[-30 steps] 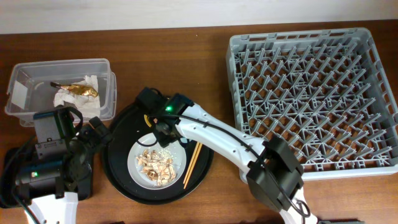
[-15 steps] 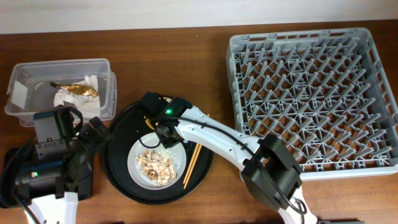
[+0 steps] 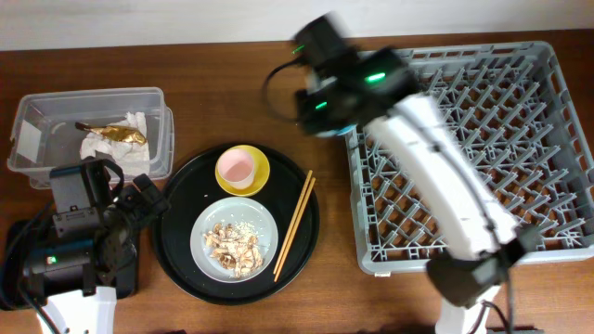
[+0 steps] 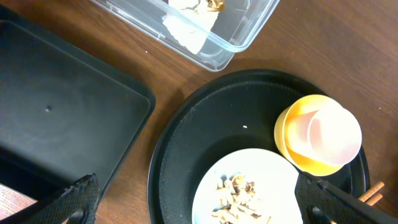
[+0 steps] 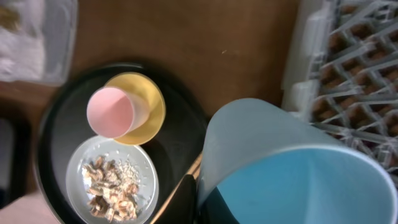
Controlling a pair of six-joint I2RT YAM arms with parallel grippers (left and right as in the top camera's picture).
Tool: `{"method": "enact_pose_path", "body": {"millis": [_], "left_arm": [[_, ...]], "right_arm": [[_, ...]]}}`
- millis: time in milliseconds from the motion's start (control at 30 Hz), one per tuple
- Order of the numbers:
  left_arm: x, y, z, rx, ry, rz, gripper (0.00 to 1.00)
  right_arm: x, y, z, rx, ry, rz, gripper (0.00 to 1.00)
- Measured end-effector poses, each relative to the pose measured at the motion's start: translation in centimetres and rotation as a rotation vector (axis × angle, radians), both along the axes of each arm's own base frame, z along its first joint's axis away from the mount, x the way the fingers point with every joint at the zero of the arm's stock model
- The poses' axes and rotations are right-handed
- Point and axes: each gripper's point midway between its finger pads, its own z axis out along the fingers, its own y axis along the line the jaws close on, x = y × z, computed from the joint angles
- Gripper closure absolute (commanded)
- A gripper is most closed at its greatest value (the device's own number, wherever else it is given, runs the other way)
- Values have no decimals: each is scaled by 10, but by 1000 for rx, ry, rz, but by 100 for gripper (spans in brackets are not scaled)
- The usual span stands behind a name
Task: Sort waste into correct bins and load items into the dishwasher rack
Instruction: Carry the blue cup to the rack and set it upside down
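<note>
My right gripper [image 5: 200, 202] is shut on the wall of the light-blue cup [image 5: 292, 168], held in the air between the round tray and the dishwasher rack [image 3: 464, 139]. Overhead, the right gripper [image 3: 320, 97] is a blur at the rack's left edge. The pink cup [image 3: 236, 167] stands in the yellow bowl [image 3: 261, 174]. Food scraps [image 3: 232, 246] lie on the grey plate [image 3: 208, 223], with the chopsticks [image 3: 294, 223] beside it. The napkin and wrapper [image 3: 111, 139] lie in the clear box [image 3: 93, 93]. My left gripper [image 4: 202, 205] is open to the left of the round tray.
Bowl, plate and chopsticks all rest on a large round black tray [image 3: 176, 241]. The flat black tray [image 4: 62, 118] lies left of it, mostly under my left arm in the overhead view. The clear box stands at the back left and the rack fills the right side.
My right gripper shut on the light-blue cup at the round tray and carried it up and right toward the rack's left edge. The bowl and pink cup now show. The left arm is unmoved.
</note>
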Motion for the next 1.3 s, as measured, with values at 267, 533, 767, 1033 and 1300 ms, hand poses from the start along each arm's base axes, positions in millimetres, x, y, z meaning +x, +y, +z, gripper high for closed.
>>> {"method": "enact_pose_path", "body": {"millis": [267,533,767,1033,1300], "left_arm": [[0,0,0,0,0,0,1],[0,0,0,0,0,0,1],[0,0,0,0,0,0,1],[0,0,0,0,0,0,1],[0,0,0,0,0,0,1]], "right_arm": [[73,-143,13,580,12,27,96],[113,-174,-62,900,185,-49,96],[90,-181,-106,1045,493,-218,96],[76,-192,-114,980,537,-240,96],[63,-191,-131,1020,606,-272,89]]}}
